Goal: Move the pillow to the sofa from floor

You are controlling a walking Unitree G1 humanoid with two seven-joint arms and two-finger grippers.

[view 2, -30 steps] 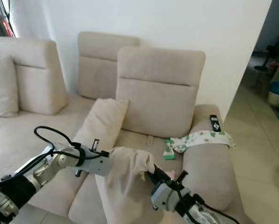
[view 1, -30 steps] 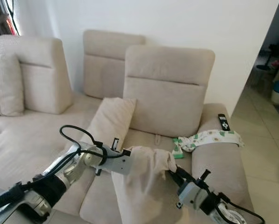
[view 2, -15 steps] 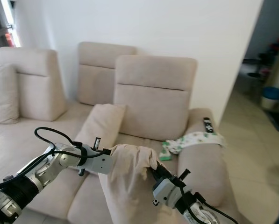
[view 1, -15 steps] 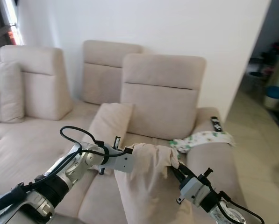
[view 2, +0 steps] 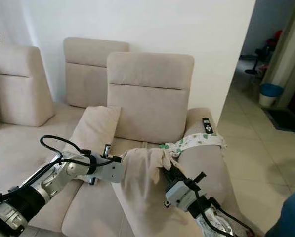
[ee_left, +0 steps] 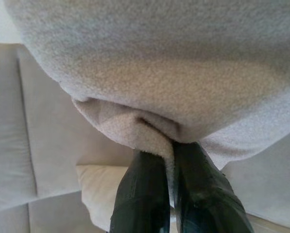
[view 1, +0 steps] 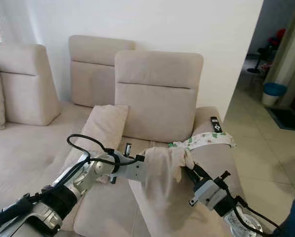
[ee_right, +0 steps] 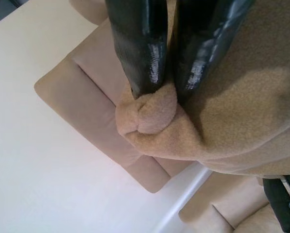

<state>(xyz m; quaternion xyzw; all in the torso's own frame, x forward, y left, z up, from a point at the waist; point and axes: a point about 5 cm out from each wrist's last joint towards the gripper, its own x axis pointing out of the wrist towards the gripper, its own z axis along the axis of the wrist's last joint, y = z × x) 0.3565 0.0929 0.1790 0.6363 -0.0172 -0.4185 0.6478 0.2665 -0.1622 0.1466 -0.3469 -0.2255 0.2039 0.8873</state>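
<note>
Left eye view: pillow (view 1: pixel 159 182) hangs in the air over the sofa (view 1: pixel 157 98) seat, by the armrest. Left gripper (ee_left: pixel 170 160) and right gripper (ee_right: pixel 165 90) are each pinched tight on a top corner. Its top edge runs between the grippers and its long axis hangs down. Carry both arms forward level, lower until the bottom edge rests on the seat, then release together; uneven release would tip it toward the floor.

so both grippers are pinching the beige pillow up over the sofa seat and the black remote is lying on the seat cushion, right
Not quite. The remote lies on top of the sofa's armrest, beyond the patterned cloth, as the left eye view shows. The rest holds: the left gripper and right gripper pinch the beige pillow above the seat.
</note>
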